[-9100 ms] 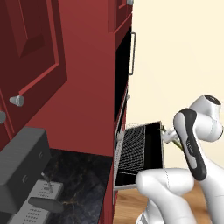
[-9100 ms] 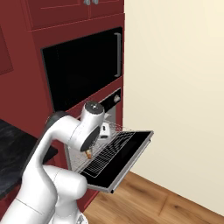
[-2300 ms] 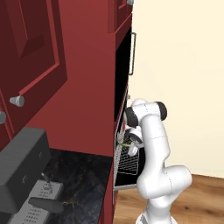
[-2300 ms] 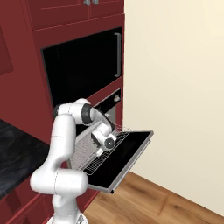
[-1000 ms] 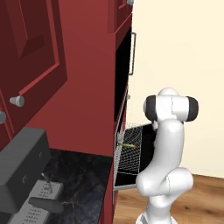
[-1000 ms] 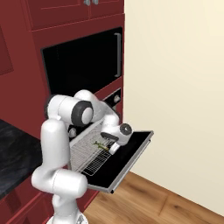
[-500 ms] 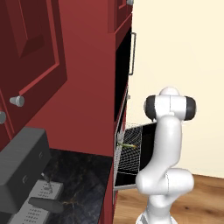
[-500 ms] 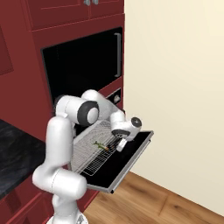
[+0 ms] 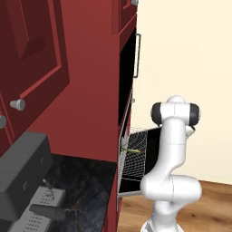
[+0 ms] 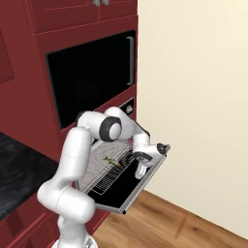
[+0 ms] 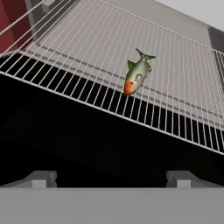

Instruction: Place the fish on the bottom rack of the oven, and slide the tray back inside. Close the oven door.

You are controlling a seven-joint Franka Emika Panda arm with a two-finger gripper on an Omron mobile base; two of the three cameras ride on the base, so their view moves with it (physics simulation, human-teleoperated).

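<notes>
Tool (image 10: 141, 173) spread wide over oven door (image 10: 138, 185), fish (image 11: 137, 73) on pulled-out rack (image 11: 183, 65), red cabinetry (image 9: 86, 81)

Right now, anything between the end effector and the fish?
Nothing solid: hand view shows bare wire of the bottom rack and dark oven door glass before the fish.

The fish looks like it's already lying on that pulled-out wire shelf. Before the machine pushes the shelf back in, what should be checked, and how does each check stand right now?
1. Fish lies on the bottom rack: ok.
2. End effector has let go, jaws wide apart with nothing between them: ok.
3. Fish sits away from the rack's front edge: ok, though fairly near it.
4. Rack is pulled out over the open oven door: ok, so it can be pushed in.
5. Oven cavity is clear behind the rack: cannot tell.
6. End effector is lined up with the rack's front edge: cannot tell.
</notes>
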